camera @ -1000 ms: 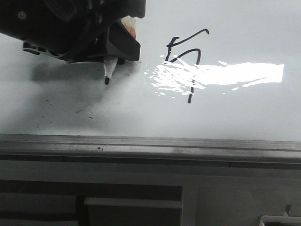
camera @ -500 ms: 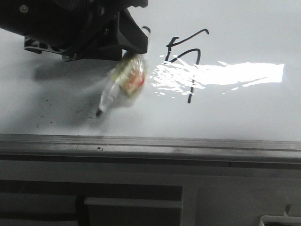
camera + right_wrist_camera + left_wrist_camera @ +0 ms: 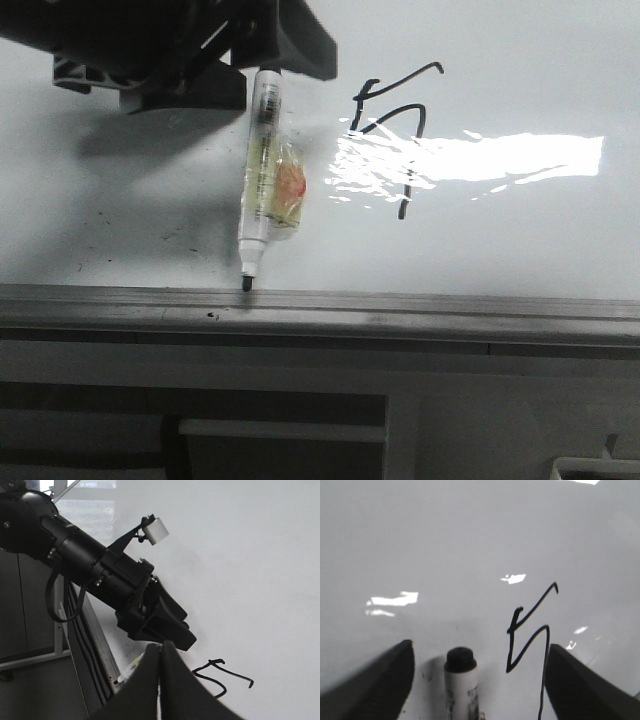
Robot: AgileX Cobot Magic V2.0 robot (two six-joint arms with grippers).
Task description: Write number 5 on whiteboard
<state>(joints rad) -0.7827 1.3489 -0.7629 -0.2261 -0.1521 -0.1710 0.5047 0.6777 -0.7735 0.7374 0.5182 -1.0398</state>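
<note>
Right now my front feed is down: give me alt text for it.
A marker lies on the whiteboard, released, tip against the grey frame edge, below the open left tool. Right of it stands a crooked black number 5, partly in glare.

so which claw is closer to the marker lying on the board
Left. The left claw is open right over the marker, whose back end sits between its fingers. The right claw, fingers together, hangs farther off, above the 5.

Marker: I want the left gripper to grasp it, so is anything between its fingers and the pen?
Nothing visible does. The marker lies bare on the whiteboard between the left gripper's open fingers, and the number 5 sits off to one side, clear of it.
</note>
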